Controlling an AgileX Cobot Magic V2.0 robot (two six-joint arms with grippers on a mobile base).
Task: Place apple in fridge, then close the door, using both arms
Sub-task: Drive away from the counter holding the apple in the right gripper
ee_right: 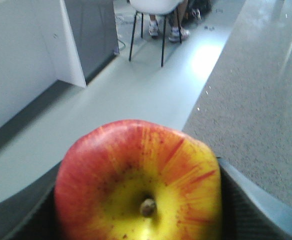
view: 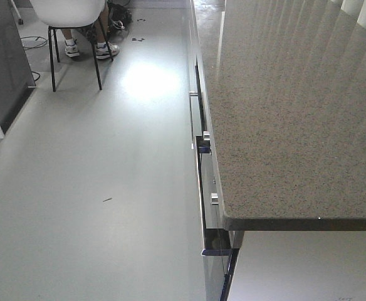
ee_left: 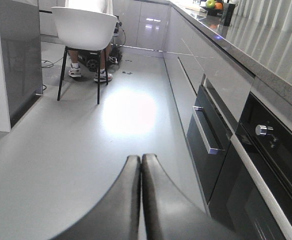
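The apple, red with a yellow patch round its stem, fills the lower part of the right wrist view, stem towards the camera. My right gripper is shut on it, with dark fingers pressing on both sides. My left gripper is shut and empty, well above the grey floor. The dark grey fridge stands at the far left and also shows as the fridge in the left wrist view and the fridge in the right wrist view. Its door cannot be made out. Neither arm shows in the front view.
A speckled stone counter runs along the right over drawers with metal handles and an oven. At the back a person's legs show under a white chair. Cables lie on the floor near the fridge.
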